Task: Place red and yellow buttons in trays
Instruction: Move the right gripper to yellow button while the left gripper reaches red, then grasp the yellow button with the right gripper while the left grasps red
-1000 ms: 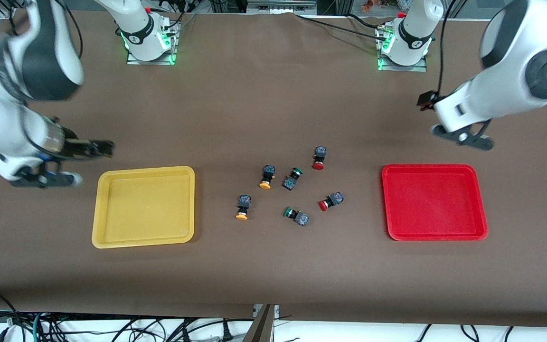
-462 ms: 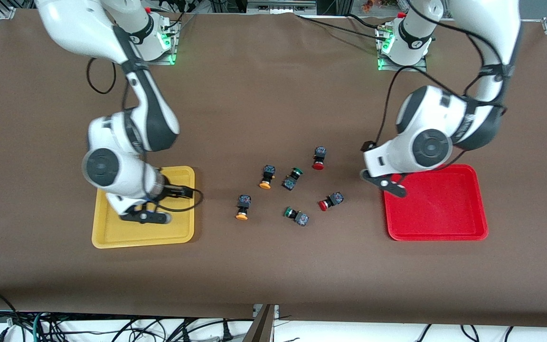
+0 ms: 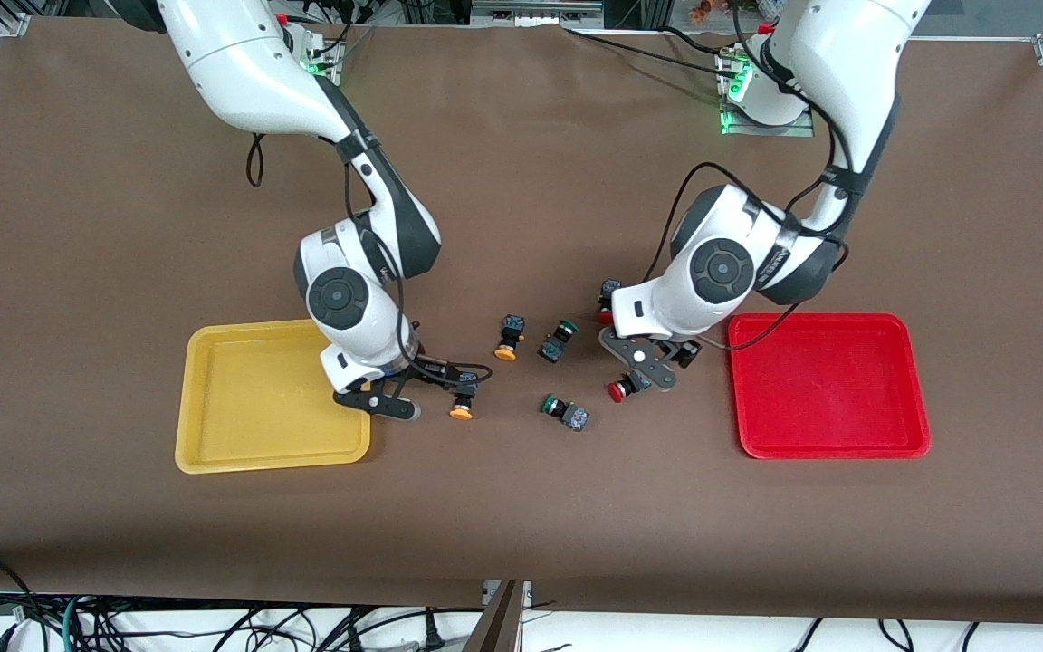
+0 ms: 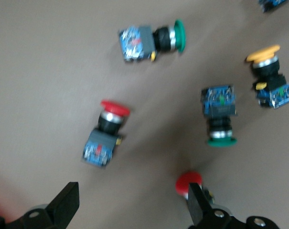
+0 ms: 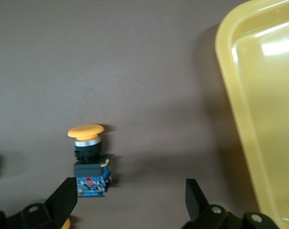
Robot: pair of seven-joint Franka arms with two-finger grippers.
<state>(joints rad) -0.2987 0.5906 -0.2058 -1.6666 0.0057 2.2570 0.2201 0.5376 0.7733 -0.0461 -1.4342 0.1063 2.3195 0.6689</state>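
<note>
Two yellow buttons [image 3: 461, 400] [image 3: 508, 340] and two red buttons [image 3: 627, 385] [image 3: 609, 306] lie loose mid-table between the yellow tray [image 3: 250, 398] and the red tray [image 3: 829, 385]. My right gripper [image 3: 435, 376] is open, low between the yellow tray's corner and the nearer yellow button. In the right wrist view [image 5: 130, 200] that button [image 5: 88, 157] lies beside one finger, with the yellow tray [image 5: 263, 95] alongside. My left gripper [image 3: 671, 351] is open over the table by the red buttons. In the left wrist view [image 4: 132, 205] one red button [image 4: 106, 133] lies ahead and the other's cap [image 4: 188, 182] sits beside a finger.
Two green-capped buttons [image 3: 560, 337] [image 3: 567, 412] lie among the others and show in the left wrist view [image 4: 154, 40] [image 4: 219, 114]. Both trays hold nothing. The arm bases stand at the table's farthest edge.
Both arms have swung in from the table's ends to the button cluster. The right gripper passed over the yellow tray, the left over the red tray's corner. The buttons have not moved.
</note>
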